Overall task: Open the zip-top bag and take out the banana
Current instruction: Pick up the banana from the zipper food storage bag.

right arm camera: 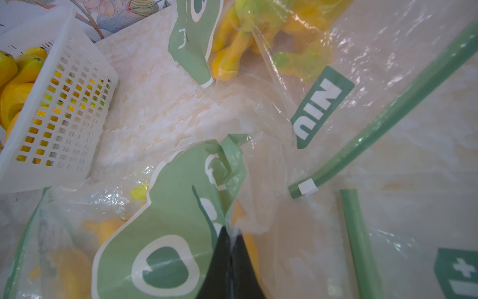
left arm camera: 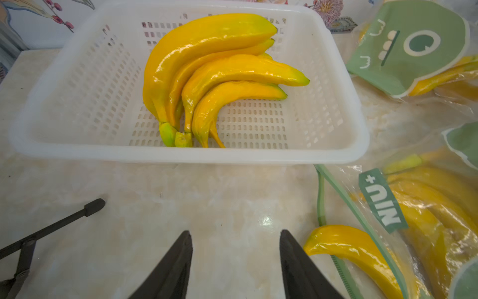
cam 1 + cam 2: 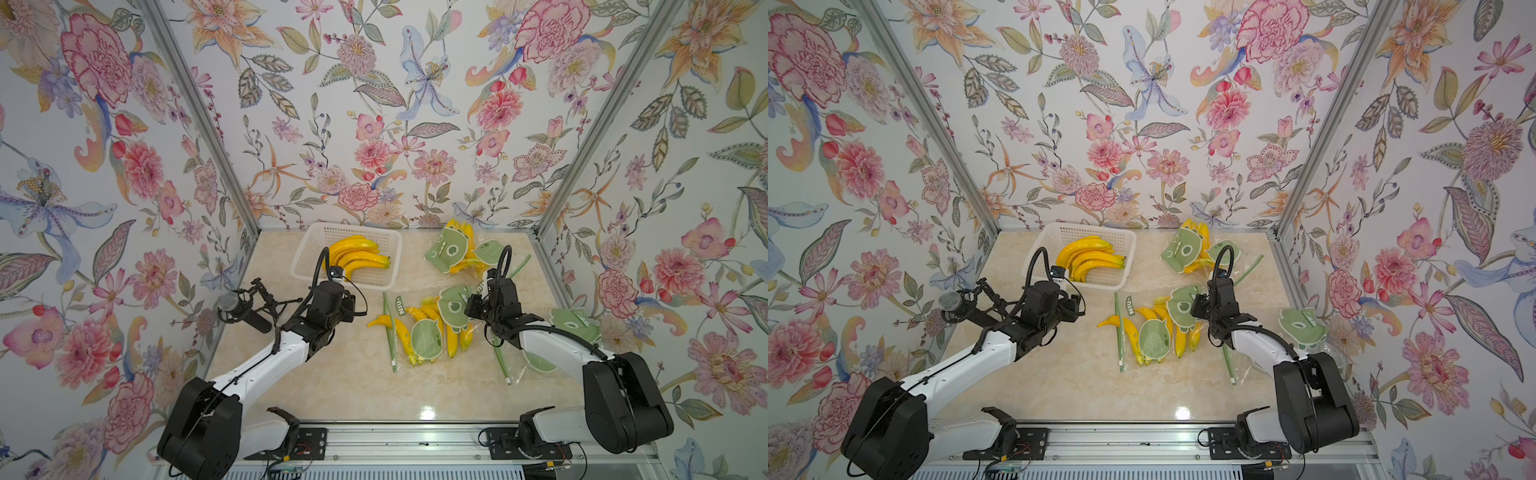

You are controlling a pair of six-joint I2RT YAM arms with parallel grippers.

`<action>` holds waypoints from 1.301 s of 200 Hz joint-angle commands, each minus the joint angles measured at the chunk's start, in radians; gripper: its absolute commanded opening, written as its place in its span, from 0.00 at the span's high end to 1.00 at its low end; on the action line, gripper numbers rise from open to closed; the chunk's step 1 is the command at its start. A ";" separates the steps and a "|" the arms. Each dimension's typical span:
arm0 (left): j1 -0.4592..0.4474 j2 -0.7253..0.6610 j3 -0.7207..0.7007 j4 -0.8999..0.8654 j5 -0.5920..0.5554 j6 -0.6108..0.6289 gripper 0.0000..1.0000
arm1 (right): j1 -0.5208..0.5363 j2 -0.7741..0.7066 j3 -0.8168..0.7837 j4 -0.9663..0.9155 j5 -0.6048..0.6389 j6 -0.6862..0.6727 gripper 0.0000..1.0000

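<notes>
The left gripper (image 2: pixel 235 233) is open and empty, just beside the banana (image 2: pixel 349 248) that pokes out of the bag (image 3: pixel 426 340). The right gripper (image 1: pixel 229 231) is pinched tight on the bag's thin plastic. If that plastic slips free, the bag may slide along with the banana.

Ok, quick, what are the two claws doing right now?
Left claw: open, empty.
Right claw: shut on the bag.

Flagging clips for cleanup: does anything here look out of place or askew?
One banana pokes half out of the middle bag, across its green zip strip; the right gripper pinches that bag's film. Nothing looks spilled or damaged.
</notes>
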State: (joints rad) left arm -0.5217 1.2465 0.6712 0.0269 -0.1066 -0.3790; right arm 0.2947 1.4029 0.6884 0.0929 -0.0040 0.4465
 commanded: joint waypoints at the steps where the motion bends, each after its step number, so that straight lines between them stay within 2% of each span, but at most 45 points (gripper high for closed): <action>1: -0.062 0.019 -0.044 0.081 0.029 0.067 0.40 | -0.006 0.040 0.049 -0.003 -0.047 -0.043 1.00; 54: -0.067 0.167 -0.075 0.201 0.098 0.094 0.31 | -0.009 0.085 0.093 -0.012 -0.059 -0.085 1.00; 83: -0.083 0.228 -0.066 0.210 0.153 0.119 0.31 | -0.010 0.090 0.110 -0.016 -0.056 -0.102 1.00; 137: -0.094 0.310 -0.043 0.154 0.178 0.122 0.33 | -0.009 0.117 0.127 -0.018 -0.057 -0.105 1.00; 161: -0.095 0.384 -0.022 0.129 0.189 0.130 0.39 | -0.011 0.121 0.132 -0.019 -0.056 -0.104 1.00; 189: -0.108 0.421 0.015 0.093 0.185 0.147 0.54 | -0.010 0.126 0.132 -0.018 -0.053 -0.101 1.00; 218: -0.148 0.431 0.028 0.079 0.140 0.149 0.72 | -0.009 0.120 0.125 -0.021 -0.050 -0.095 1.00; 260: -0.185 0.390 0.011 0.070 0.069 0.125 0.85 | -0.011 0.100 0.108 -0.021 -0.031 -0.098 1.00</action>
State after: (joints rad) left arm -0.6872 1.6562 0.6880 0.1555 0.0216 -0.2428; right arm 0.2901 1.5146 0.7975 0.0795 -0.0517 0.3550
